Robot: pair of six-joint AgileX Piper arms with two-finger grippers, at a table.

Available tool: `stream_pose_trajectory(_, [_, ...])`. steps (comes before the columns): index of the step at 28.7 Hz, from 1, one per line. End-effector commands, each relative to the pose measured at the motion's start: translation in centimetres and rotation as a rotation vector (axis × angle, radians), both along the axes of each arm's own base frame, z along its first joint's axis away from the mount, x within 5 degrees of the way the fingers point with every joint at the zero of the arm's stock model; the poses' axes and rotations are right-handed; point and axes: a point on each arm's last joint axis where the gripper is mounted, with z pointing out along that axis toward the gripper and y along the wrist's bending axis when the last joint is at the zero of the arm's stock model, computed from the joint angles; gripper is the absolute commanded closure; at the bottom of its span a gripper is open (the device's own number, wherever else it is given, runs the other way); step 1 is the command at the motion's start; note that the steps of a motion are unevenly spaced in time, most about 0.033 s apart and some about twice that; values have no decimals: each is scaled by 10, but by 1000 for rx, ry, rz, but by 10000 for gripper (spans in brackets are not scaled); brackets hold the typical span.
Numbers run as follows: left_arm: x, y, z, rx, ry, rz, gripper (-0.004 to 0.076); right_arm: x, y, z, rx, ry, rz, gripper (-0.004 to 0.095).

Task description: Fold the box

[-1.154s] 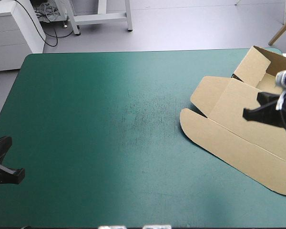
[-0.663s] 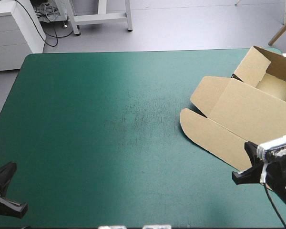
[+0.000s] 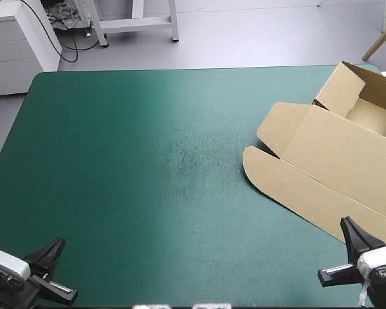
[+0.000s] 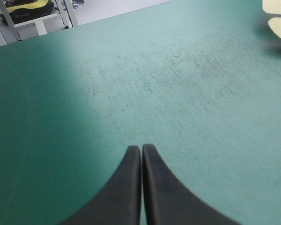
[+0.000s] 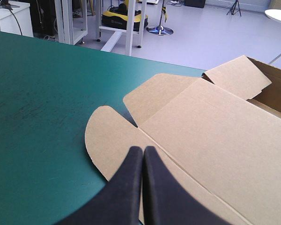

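Observation:
The brown box [image 3: 321,167] lies at the table's right side. Its lid is flat and points toward the middle, and its tray [image 3: 367,109] has raised walls at the far right corner. My right gripper [image 3: 350,230] is shut and empty near the near right corner, its tip just short of the lid's near edge. In the right wrist view the shut fingers [image 5: 143,149] point over the rounded lid flap [image 5: 107,136]. My left gripper [image 3: 55,248] is shut and empty at the near left corner, far from the box. Its tip [image 4: 141,147] hangs over bare cover, with only a box flap [image 4: 278,18] showing far ahead.
The teal-green cover [image 3: 148,161] carries faint scuff marks in its middle. The table's near edge runs right under both grippers. The box tray sits close to the table's far right corner.
My right gripper has pulled back from above the box to the near right corner. The left gripper has come down, moving only a little sideways. The box has not moved.

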Motion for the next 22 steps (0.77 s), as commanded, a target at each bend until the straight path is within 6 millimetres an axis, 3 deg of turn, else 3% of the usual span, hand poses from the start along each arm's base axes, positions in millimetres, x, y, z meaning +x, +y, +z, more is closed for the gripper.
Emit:
stream_pose_trajectory(1, [0,-1,10,-49,-105,-13,734,0,-2,2,28,-69,-22,927])
stream_pose_trajectory(22, [-1,-1,10,-47,-98,-12,734,-7,-2,-3,37,-115,-32,927])
